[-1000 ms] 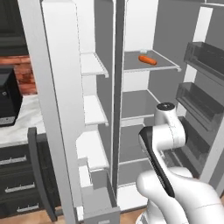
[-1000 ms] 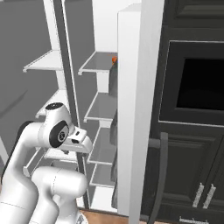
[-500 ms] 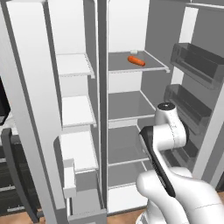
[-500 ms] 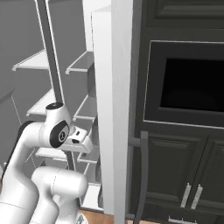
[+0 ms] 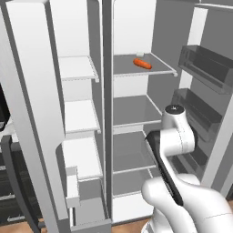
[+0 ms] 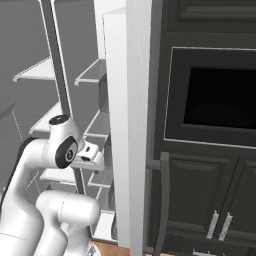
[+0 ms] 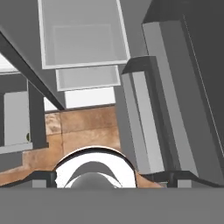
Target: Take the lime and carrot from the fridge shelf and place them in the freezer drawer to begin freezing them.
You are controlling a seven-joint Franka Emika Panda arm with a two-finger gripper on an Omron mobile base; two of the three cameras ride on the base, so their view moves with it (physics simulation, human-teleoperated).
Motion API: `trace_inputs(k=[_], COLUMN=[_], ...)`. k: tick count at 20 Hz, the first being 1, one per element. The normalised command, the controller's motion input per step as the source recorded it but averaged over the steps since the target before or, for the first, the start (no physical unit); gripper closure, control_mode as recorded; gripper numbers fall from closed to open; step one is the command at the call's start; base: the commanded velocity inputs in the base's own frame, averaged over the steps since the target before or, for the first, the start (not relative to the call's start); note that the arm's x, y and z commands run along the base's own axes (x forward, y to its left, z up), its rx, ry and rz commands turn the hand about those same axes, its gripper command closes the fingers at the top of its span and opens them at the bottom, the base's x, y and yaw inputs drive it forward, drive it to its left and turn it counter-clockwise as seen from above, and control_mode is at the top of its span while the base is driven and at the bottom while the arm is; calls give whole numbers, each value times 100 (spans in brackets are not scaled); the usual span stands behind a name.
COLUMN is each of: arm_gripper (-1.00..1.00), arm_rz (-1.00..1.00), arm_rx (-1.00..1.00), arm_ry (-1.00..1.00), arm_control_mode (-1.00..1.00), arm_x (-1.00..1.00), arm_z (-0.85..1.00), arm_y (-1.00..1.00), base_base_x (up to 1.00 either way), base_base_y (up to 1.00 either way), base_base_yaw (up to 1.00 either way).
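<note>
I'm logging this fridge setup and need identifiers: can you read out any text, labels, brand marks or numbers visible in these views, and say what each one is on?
None: no readable text, label, brand mark or number appears in any view.
Tall white fridge, its pale grey shelf panel, short orange-red carrot: unmarked.
Black built-in wall oven, dark cabinet doors: no lettering.
White robot arm: no logo.

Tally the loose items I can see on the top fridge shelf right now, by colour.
Orange-red: 1, the carrot lying on the fridge shelf
White: 1, a small white lump behind the carrot
Dark green: 0 visible; no lime can be made out from these angles
Total: 2
</note>
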Motion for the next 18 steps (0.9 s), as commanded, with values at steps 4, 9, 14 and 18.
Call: trace_inputs(k=[4,9,14,18], arm_gripper=[-100,-100,-100,-100], arm_rz=[0,0,0,0], arm_rx=[0,0,0,0], arm_ry=[-23,-25,-25,-35], arm_control_mode=[-100,-100,-100,-100], arm_x=[33,33,31,15], arm_z=[94,99,81,66], arm_y=[0,0,0,0], base_base_x=[0,0,0,0], base_base_y=[0,0,0,0], base_base_yaw=[0,0,0,0])
